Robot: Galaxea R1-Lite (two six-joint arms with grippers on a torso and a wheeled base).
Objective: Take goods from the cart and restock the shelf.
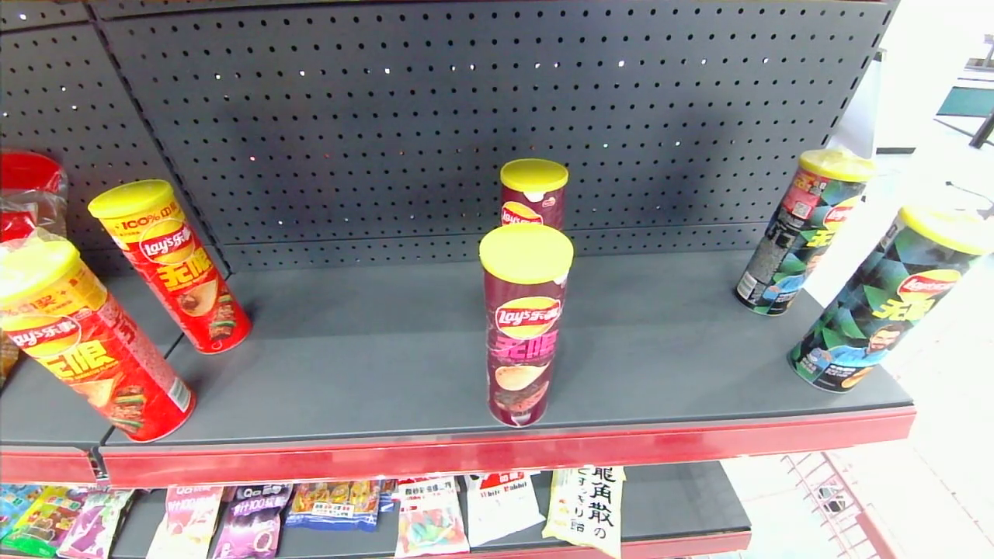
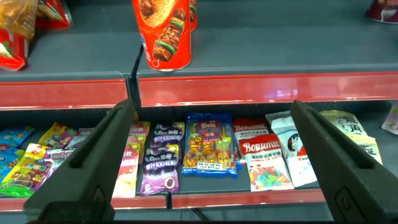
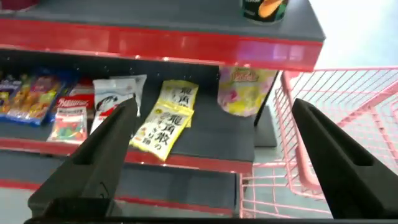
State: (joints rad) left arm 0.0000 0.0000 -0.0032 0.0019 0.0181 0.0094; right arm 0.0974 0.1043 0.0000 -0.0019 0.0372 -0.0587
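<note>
The grey shelf [image 1: 373,365] has a red front edge and a perforated back wall. Six chip cans with yellow lids stand on it. At the left are the near red can [image 1: 89,345] and the far red can [image 1: 175,268]. In the middle, the near maroon can [image 1: 524,326] is at the front edge and the far maroon can [image 1: 533,194] is behind it. At the right end are the near green can [image 1: 885,303] and the far green can [image 1: 804,233]. The lower shelf [image 1: 683,497] carries snack bags [image 1: 334,505] in a row.
</note>
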